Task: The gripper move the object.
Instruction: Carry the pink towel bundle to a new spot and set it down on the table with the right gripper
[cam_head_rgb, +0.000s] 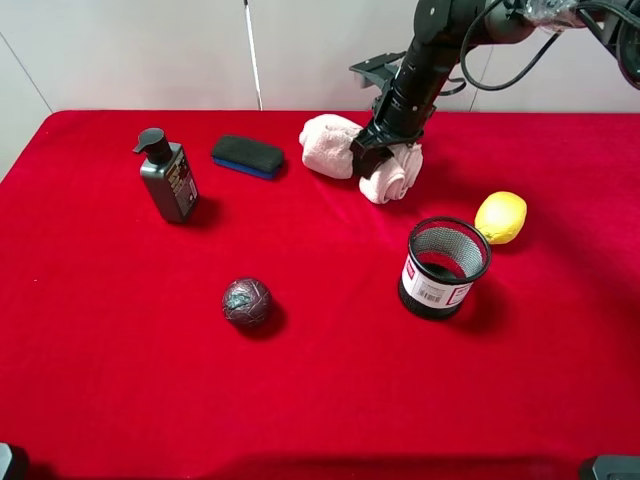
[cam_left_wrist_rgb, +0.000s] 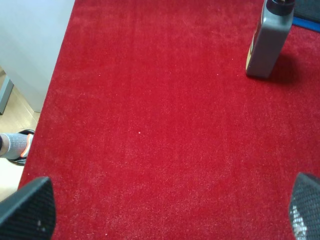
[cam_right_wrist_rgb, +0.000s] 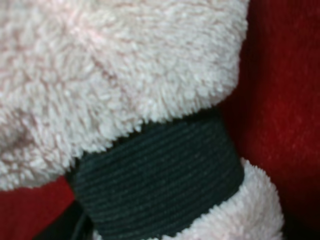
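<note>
The right gripper (cam_head_rgb: 372, 158) sits on the middle of the pink towel (cam_head_rgb: 330, 143), right at the black band (cam_right_wrist_rgb: 160, 175) that cinches it. Its jaws are closed tight on the roll there, with one fluffy lobe bulging out to each side. The right wrist view is filled by pale pile and the ribbed band, too close to show the jaws themselves. The towel is at the back of the red surface (cam_head_rgb: 320, 400), between a black eraser with a blue base (cam_head_rgb: 247, 156) and the yellow lemon (cam_head_rgb: 500, 217). I cannot tell whether it rests on the cloth or is raised just off it.

The left gripper (cam_left_wrist_rgb: 167, 212) hangs over bare red cloth near the surface's edge. Its jaws stand wide apart (only the two dark tips show, at opposite corners of the left wrist view), and they hold and touch nothing.

Two things carry writing. The grey pump bottle (cam_head_rgb: 168, 180) has a dark label with small print, and that print is too small to read. The black mesh cup (cam_head_rgb: 445, 268), which stands upright near the lemon, wears a white sticker (cam_head_rgb: 435, 291) with what looks like a barcode and some red marks, and none of it is legible. A dark patterned ball (cam_head_rgb: 246, 302) lies apart from the rest, nearer the front.
</note>
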